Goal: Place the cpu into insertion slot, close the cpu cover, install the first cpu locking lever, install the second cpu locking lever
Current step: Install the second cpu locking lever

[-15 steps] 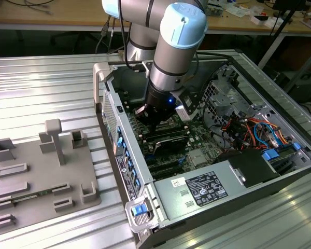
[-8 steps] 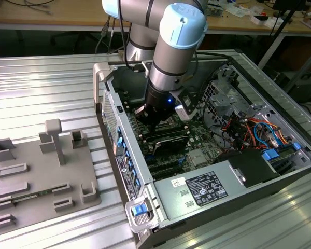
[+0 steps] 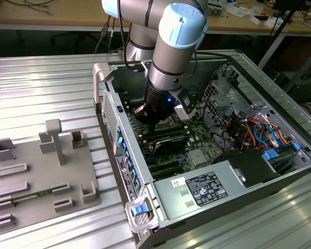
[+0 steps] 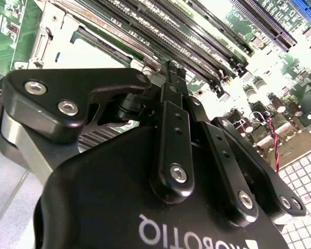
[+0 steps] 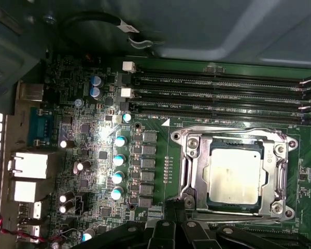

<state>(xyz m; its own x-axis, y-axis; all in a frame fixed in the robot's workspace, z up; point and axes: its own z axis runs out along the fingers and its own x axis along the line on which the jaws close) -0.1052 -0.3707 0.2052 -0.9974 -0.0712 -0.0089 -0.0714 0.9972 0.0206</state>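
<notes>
In the first wrist view the cpu [image 5: 233, 176], a flat silver-grey square, sits in its socket on the green motherboard. The cpu cover [image 5: 198, 166], a shiny metal frame, lies flat around it, and the chip shows through its window. A thin metal lever [image 5: 184, 174] runs along one side of the socket. My gripper [image 5: 174, 207] is shut, its black fingertips together just beside a corner of the socket. The second wrist view shows the shut gripper [image 4: 169, 72] above the bright socket area. In the exterior view the gripper [image 3: 151, 124] reaches down into the open computer case and hides the socket.
Long memory slots [image 5: 223, 98] run beside the socket, with capacitors [image 5: 119, 158] on another side. The case walls [image 3: 106, 98] enclose the board. A power supply [image 3: 207, 189] and bundled cables [image 3: 249, 127] fill the exterior view's right. A grey fixture plate [image 3: 36, 176] lies outside the case.
</notes>
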